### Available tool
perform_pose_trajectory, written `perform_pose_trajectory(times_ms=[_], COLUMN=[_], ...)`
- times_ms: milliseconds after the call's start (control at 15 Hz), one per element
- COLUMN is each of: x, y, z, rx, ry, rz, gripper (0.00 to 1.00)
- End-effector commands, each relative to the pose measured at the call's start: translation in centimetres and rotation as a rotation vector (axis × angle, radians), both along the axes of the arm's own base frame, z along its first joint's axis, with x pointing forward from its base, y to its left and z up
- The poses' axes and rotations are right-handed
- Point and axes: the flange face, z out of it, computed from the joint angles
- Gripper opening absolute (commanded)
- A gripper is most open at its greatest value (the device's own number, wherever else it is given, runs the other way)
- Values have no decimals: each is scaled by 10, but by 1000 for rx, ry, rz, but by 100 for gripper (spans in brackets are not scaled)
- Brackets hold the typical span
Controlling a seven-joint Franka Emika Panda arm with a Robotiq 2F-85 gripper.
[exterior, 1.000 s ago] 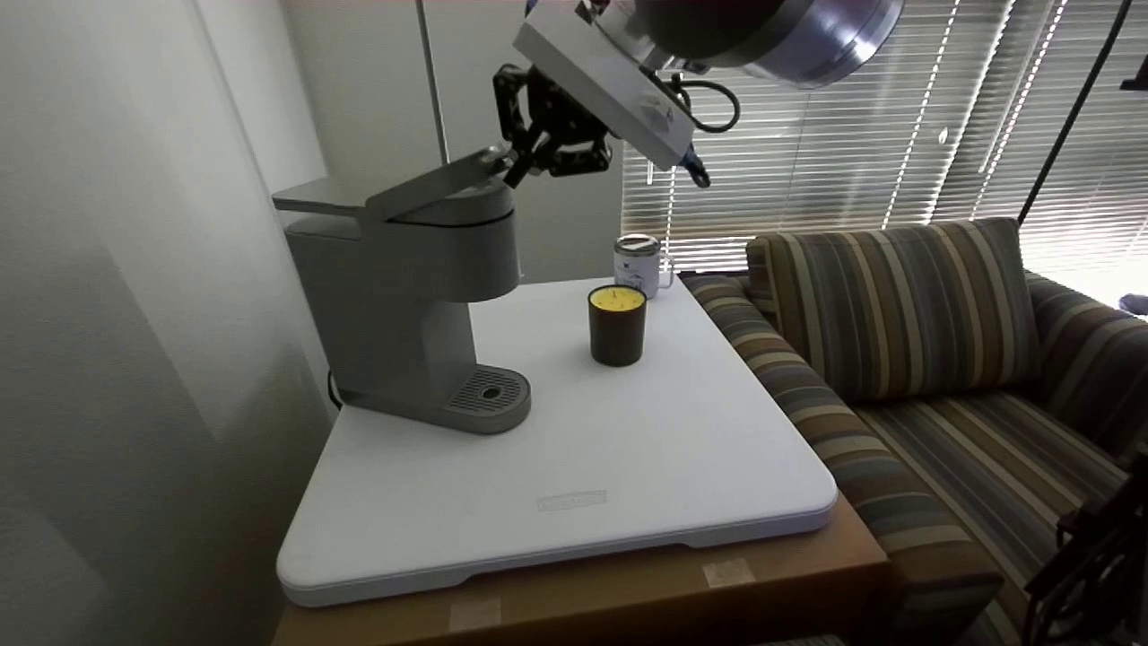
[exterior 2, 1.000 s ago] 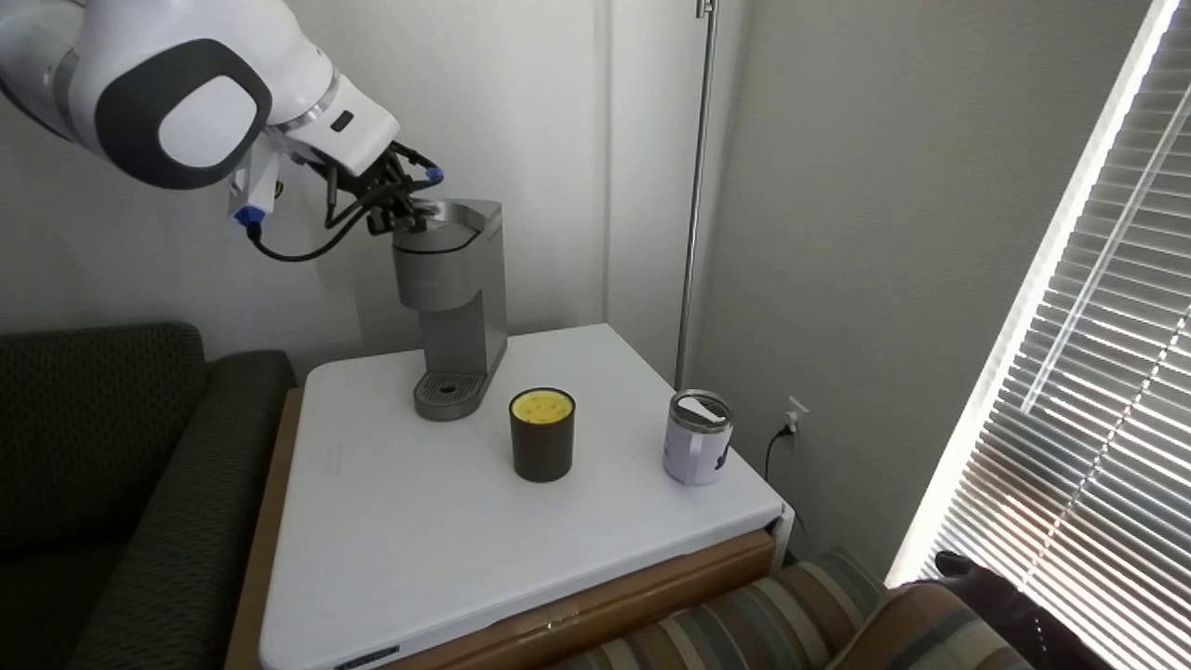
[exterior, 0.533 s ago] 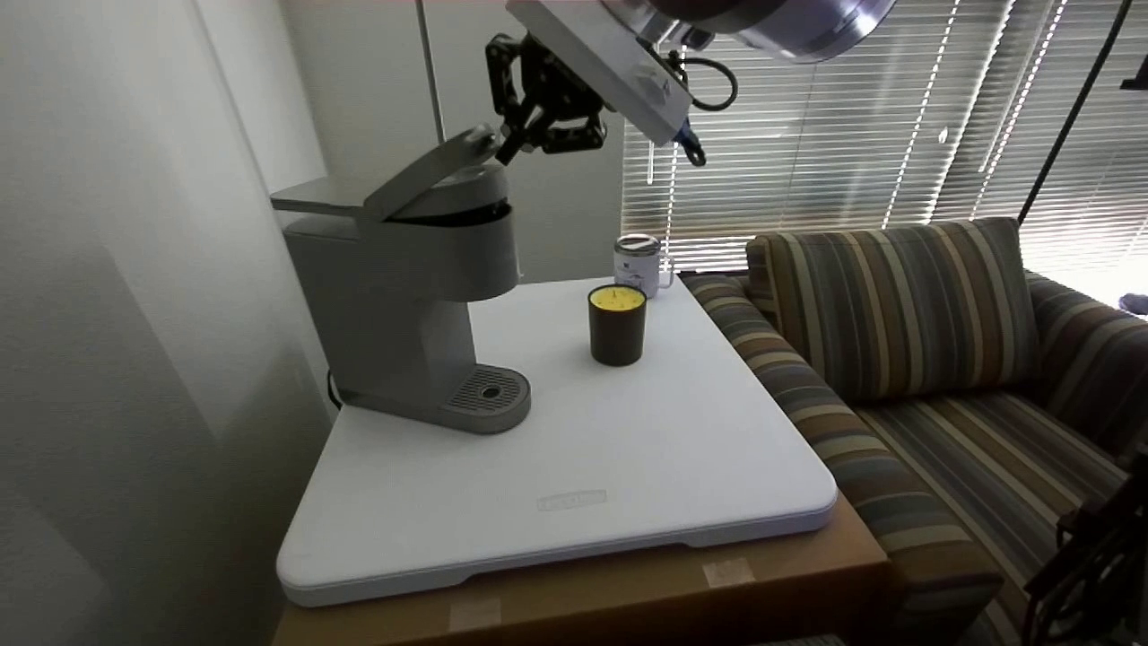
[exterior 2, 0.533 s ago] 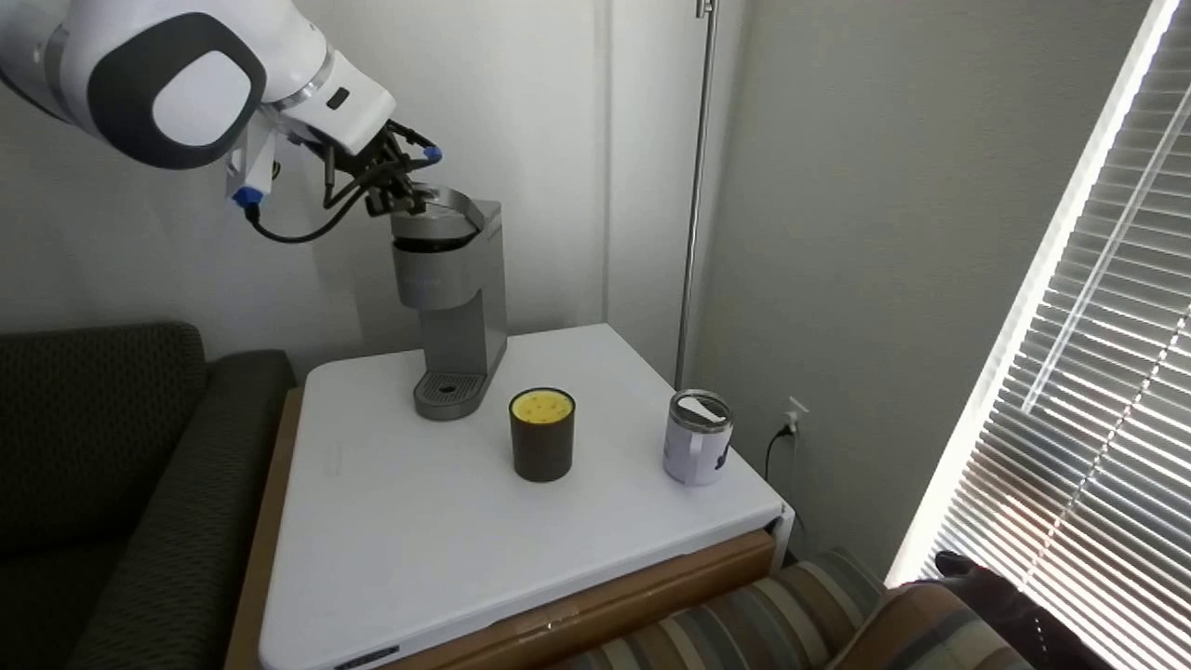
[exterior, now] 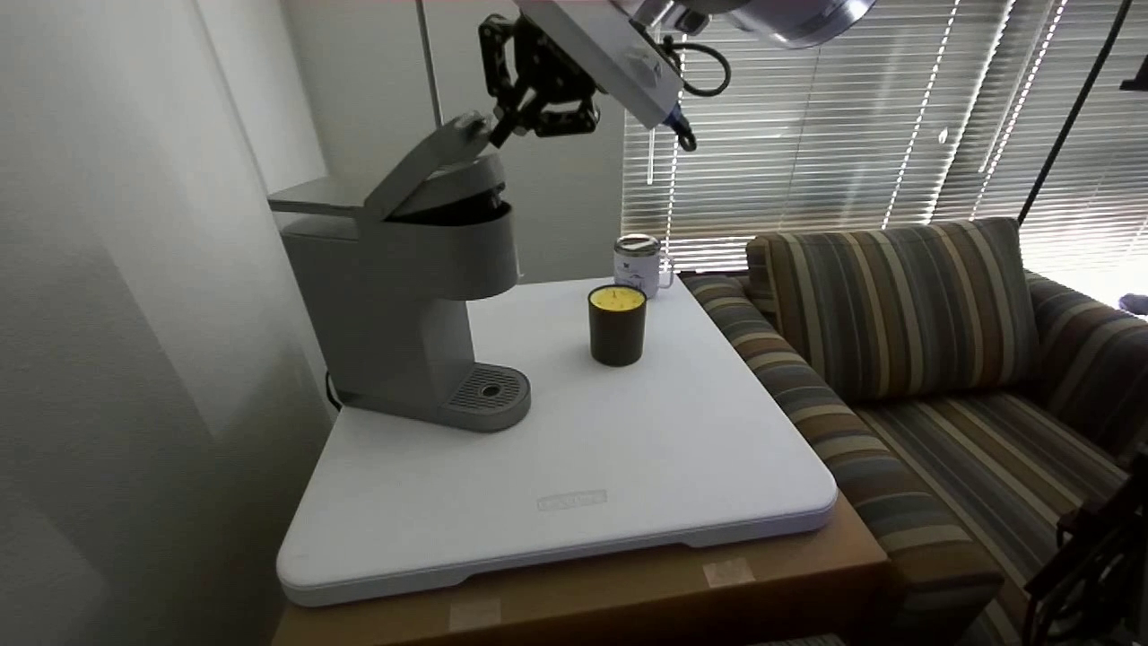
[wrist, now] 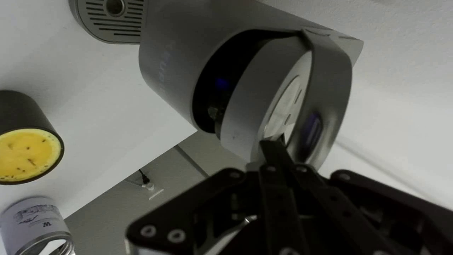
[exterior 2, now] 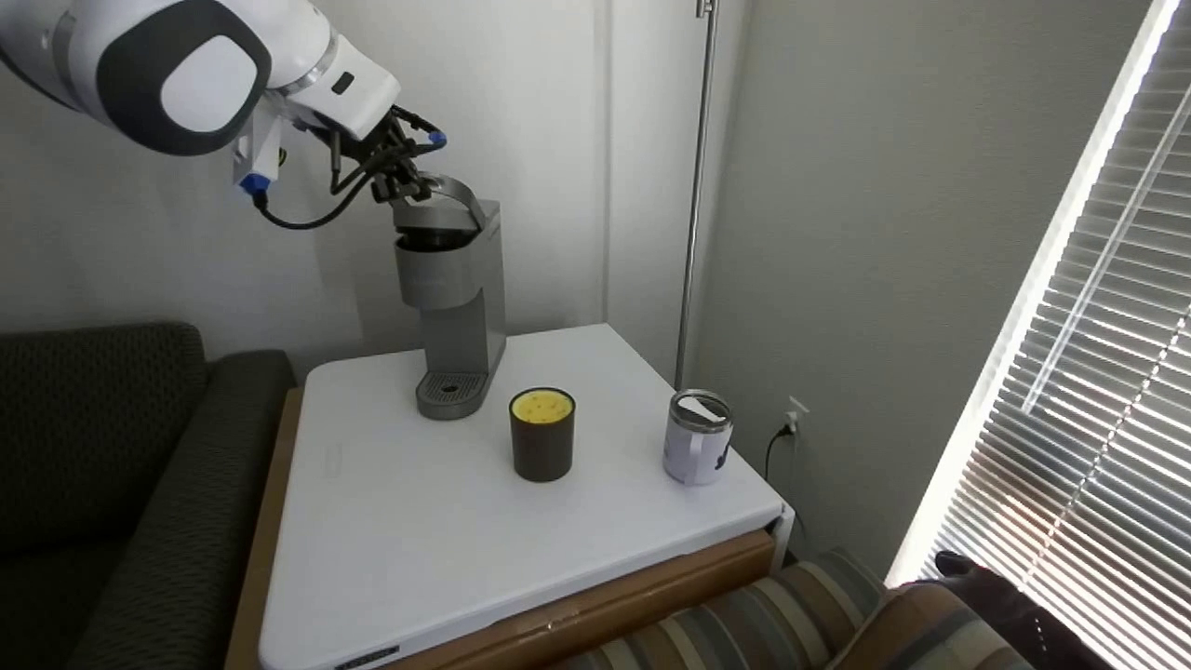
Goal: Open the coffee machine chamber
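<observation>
In an exterior view the lid handle slopes up rightward toward your gripper, fingertips together; chamber ajar. Probably push up, left.

Tabletop: is carrying the coffee machine, cup, mug.
Lid: is sitting raised atop the coffee machine.
Gripper: is hanging by the lid at the coffee machine's top.
Cup: is sitting right of the coffee machine in both exterior views.
Mug: is sitting right too, farther off than the cup.
</observation>
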Motion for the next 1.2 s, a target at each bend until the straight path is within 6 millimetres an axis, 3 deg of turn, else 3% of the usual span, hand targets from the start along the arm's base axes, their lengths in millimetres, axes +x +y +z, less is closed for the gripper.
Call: perform_pose_trajectory(times_ms=[0,400,1133], x=[10,25,41], y=[-1,14,55], z=[23,42,56], rx=[-16,-19,-13], ry=[-31,-61,-65], rz=[18,56,139], gripper=[0,0,0])
